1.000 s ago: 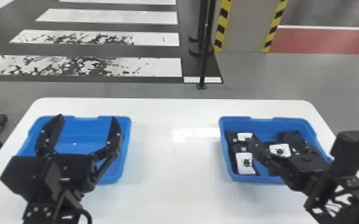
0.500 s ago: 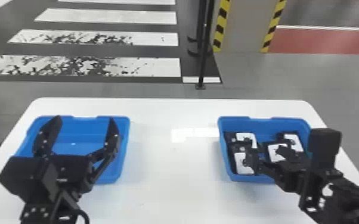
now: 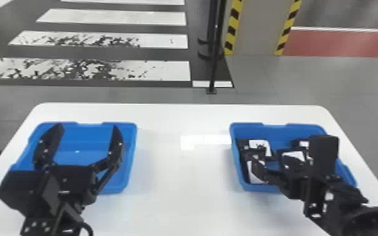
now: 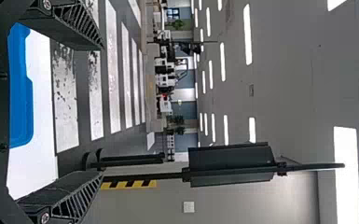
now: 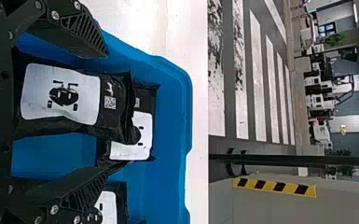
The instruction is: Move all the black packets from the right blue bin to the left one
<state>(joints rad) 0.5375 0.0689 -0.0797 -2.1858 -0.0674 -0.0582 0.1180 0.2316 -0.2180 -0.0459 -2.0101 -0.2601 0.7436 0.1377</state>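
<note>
Head view: right gripper (image 5: 116,109) has shifted inward over black, white-labelled packets (image 5: 60,95) in right blue plastic bin (image 3: 246,126), fingers open; grasp likely next. Left gripper (image 3: 88,126) idle, open, above left bin (image 3: 131,150).

Left black two-fingered pincer (image 3: 88,127): jaws apart, aimed forward. Right black two-fingered pincer (image 3: 268,158): jaws apart, black jointed arm (image 3: 339,199) angled inward.

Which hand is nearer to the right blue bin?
Right. The right hand is at the right blue bin, open toward the black packets; the left hand is at the left blue bin, across the table.
</note>
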